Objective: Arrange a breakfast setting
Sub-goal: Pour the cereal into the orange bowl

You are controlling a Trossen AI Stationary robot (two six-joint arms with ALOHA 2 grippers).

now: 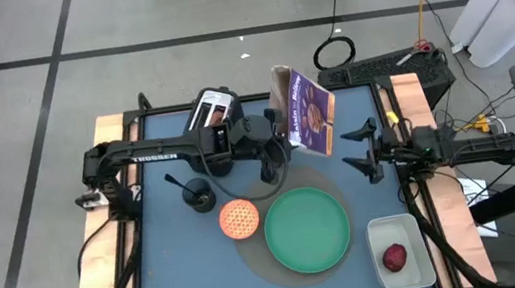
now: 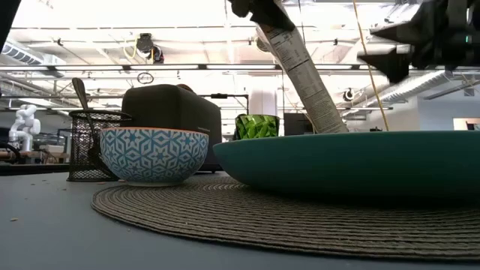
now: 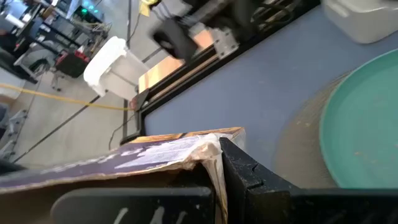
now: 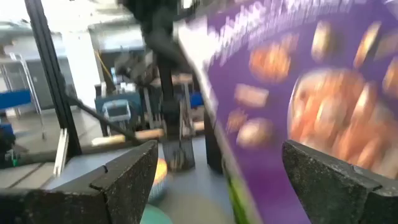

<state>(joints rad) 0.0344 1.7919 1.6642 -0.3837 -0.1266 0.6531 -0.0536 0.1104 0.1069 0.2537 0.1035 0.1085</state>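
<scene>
High view first: purple cereal box [image 1: 309,112] tilts in the air behind the green plate [image 1: 307,229], its top edge pinched by the left gripper [image 1: 278,126]. Right gripper [image 1: 364,151] hangs beside the box, fingers spread wide. Orange bowl [image 1: 239,218] touches the plate's left rim on the round mat [image 2: 225,214]; dark-red fruit [image 1: 395,258] sits in the white tub [image 1: 398,231] right of the plate.

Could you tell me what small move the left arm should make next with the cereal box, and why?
Probably draw it left, still held up in the air, toward the orange bowl. The left gripper holds the purple cereal box tilted in the air, while the right gripper waits open beside it.
</scene>
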